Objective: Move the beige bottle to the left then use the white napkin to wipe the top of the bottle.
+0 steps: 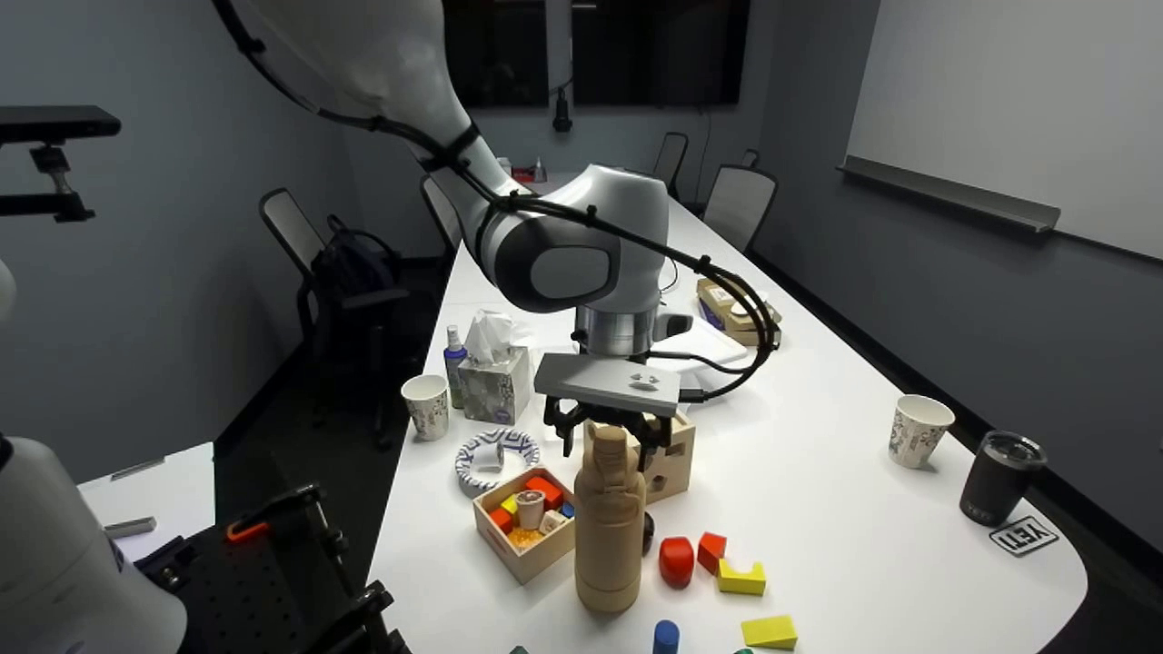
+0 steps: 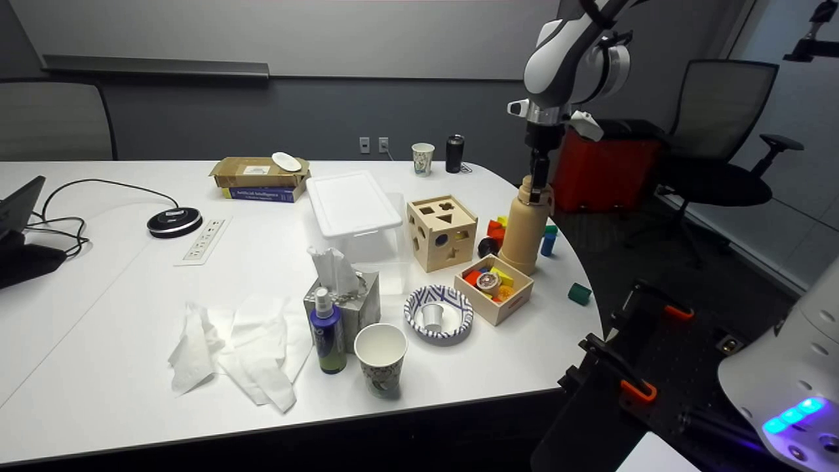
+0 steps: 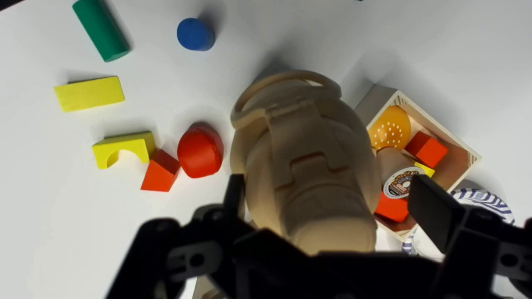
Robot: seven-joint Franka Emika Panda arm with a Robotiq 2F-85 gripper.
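Currently my gripper (image 3: 326, 191) points down with jaws wide apart, one either side of the top of the beige bottle (image 1: 609, 545). It stands upright on the table (image 1: 800, 454), long axis running down from the jaws, so I judge closing comes next. Just beside it sits a shallow wooden box (image 2: 514, 305). Well apart, past the tissue box (image 1: 495, 391), the white napkin (image 2: 259, 354) lies crumpled.

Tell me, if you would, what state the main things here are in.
Gripper: open
Beige bottle: standing upright
White napkin: lying loose and creased
Wooden tray: open, holding blocks
Tissue box: open, tissue sticking out
Spray bottle: upright
Paper cups: upright, open
Black tumbler: upright
Blue cylinder: standing on end
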